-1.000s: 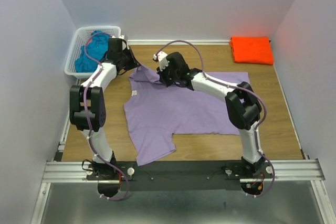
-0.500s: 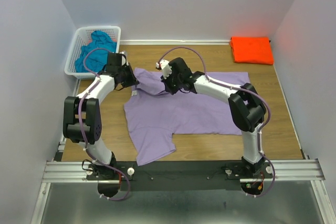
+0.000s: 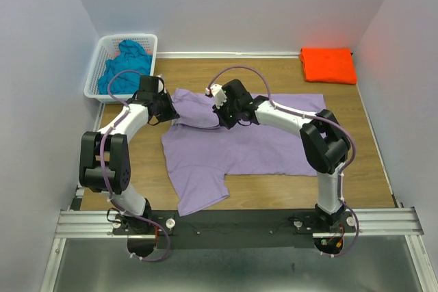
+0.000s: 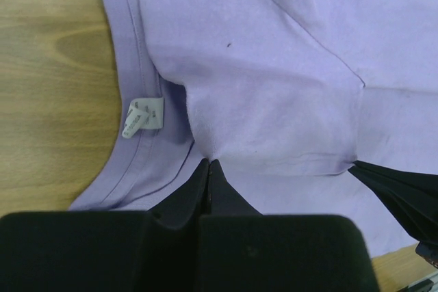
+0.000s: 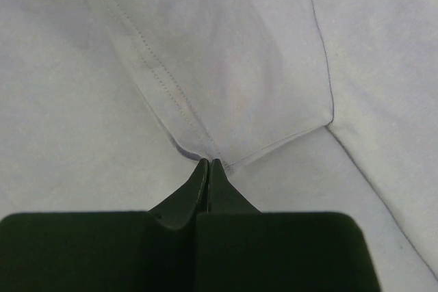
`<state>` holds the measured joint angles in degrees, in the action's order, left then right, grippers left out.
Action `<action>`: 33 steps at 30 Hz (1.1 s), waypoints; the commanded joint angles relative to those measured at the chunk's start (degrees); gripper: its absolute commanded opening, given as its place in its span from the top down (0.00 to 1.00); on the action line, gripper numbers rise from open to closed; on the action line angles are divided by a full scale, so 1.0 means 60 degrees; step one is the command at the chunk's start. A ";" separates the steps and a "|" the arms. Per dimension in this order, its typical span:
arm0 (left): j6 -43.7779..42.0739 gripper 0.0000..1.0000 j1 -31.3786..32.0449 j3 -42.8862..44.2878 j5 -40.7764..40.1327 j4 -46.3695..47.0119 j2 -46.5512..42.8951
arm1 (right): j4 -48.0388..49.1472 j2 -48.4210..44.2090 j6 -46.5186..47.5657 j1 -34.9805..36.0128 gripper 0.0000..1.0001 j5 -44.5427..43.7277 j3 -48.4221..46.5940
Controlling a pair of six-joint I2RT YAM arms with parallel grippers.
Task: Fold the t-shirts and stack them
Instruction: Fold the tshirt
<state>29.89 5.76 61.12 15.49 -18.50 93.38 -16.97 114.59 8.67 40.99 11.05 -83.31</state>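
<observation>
While the left gripper [image 4: 209, 166] clamps a pinch of cloth just beside the collar and the right gripper [image 5: 209, 163] nips the sleeve's hemmed corner, the lavender t-shirt [image 3: 233, 148] lies spread on the wooden table [image 3: 274, 76], one sleeve doubled over its body. Light, limp and quick to sag, the cotton likely handles best when gripped at seams and hems. The orange t-shirt [image 3: 328, 65] sits folded in the far right corner. The teal t-shirt [image 3: 126, 63] lies crumpled in the white basket [image 3: 92, 81].
</observation>
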 commanded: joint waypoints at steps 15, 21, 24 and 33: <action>0.0482 1.00 0.0270 -0.1265 -0.0296 -0.0345 -0.1370 | -0.0409 -0.0568 0.0196 0.0097 0.99 0.0268 0.0628; 0.0818 1.00 0.0461 -0.1661 -0.0442 -0.0169 -0.1647 | -0.0409 -0.0377 0.0240 0.0097 0.99 0.0180 0.0716; 0.0878 1.00 0.0534 -0.1793 -0.0530 -0.0154 -0.1721 | -0.0423 -0.0318 0.0269 0.0082 0.99 0.0136 0.0745; 0.1288 1.00 0.0607 -0.2276 -0.0808 -0.0139 -0.2204 | -0.0438 -0.0230 0.0313 0.0097 0.99 -0.0025 0.0877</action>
<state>35.81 9.13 49.23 12.78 -19.53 82.32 -18.17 111.96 9.58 40.99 11.46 -79.22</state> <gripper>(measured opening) 0.005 0.009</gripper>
